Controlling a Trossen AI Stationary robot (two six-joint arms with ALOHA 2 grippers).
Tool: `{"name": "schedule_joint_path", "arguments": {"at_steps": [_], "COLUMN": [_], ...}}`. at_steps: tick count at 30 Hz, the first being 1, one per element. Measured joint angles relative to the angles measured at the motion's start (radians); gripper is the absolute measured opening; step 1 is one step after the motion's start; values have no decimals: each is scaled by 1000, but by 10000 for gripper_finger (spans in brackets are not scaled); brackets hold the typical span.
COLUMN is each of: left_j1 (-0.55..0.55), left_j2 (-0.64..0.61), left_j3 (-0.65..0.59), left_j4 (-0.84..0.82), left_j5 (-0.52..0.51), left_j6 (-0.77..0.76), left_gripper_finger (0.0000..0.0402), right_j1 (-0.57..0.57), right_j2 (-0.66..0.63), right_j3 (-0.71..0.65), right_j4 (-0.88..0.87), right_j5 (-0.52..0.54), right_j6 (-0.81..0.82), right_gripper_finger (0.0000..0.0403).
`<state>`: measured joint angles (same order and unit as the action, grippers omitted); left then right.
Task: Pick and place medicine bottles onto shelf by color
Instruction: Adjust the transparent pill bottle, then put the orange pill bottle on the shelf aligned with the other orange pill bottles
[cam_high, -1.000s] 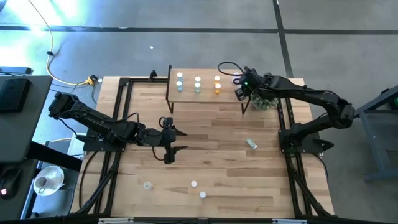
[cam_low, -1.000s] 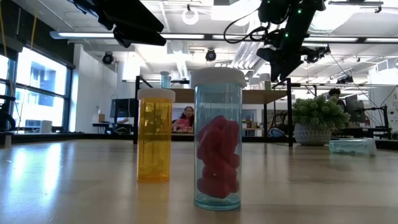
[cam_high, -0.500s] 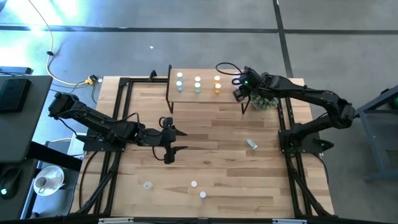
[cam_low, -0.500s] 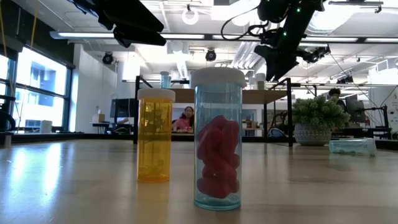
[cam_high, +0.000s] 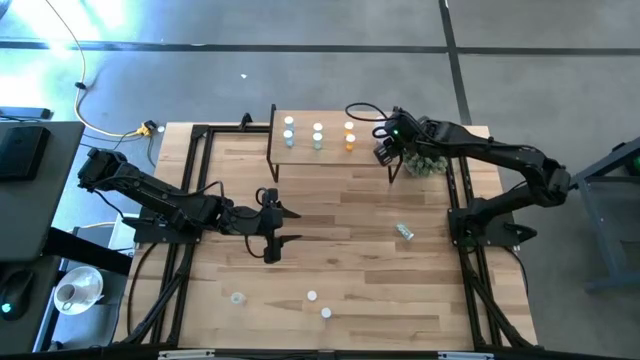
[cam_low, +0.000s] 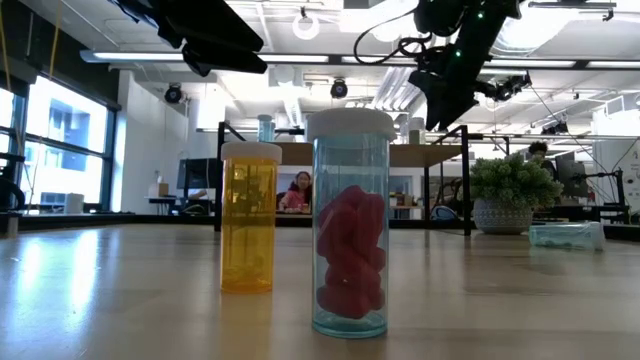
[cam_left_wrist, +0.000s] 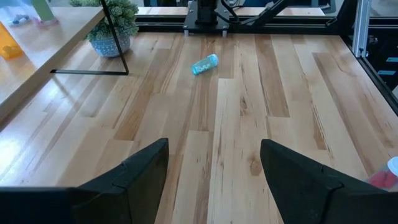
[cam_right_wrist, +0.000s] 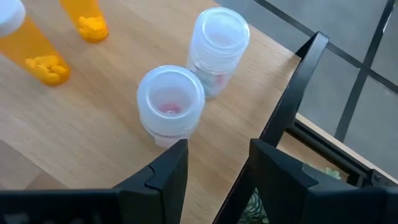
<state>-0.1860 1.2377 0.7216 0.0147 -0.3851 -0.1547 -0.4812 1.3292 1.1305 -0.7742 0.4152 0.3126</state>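
Medicine bottles (cam_high: 317, 137): eight shelved, four on tabletop.

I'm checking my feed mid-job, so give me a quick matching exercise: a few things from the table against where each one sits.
Column one:
1. blue bottle lying on its side
2. orange bottle
3. potted plant
4. left gripper

Column two:
A. on the shelf, in its row of bottles
B. hovering over the middle of the table, fingers apart
C. alone on the table on the right arm's side
D. beside the shelf's right end

Pairs: 1-C, 2-A, 3-D, 4-B
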Motion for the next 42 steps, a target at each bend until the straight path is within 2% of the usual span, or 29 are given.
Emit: {"name": "schedule_joint_path", "arguments": {"at_steps": [8,15,22,32,36,42], "left_j1": [0,0,0,-18,-61,-135], "left_j2": [0,0,0,0,-16,-44], "left_j3": [0,0,0,0,0,2], "left_j4": [-3,-4,-28,-56,-75,-103], "left_j5": [0,0,0,3,31,26], "left_j6": [0,0,-3,-53,-55,-68], "left_gripper_finger": [243,243,243,243,243,243], "right_j1": [42,141,304,561,663,786], "right_j2": [-67,-131,-134,-132,-112,-38], "right_j3": [0,0,0,0,0,0], "right_j4": [-38,-127,-218,-223,-177,-50], "right_j5": [-52,-121,-163,-165,-122,-117], "right_j6": [22,92,98,127,131,85], "right_gripper_finger": [163,163,163,163,163,163]}}
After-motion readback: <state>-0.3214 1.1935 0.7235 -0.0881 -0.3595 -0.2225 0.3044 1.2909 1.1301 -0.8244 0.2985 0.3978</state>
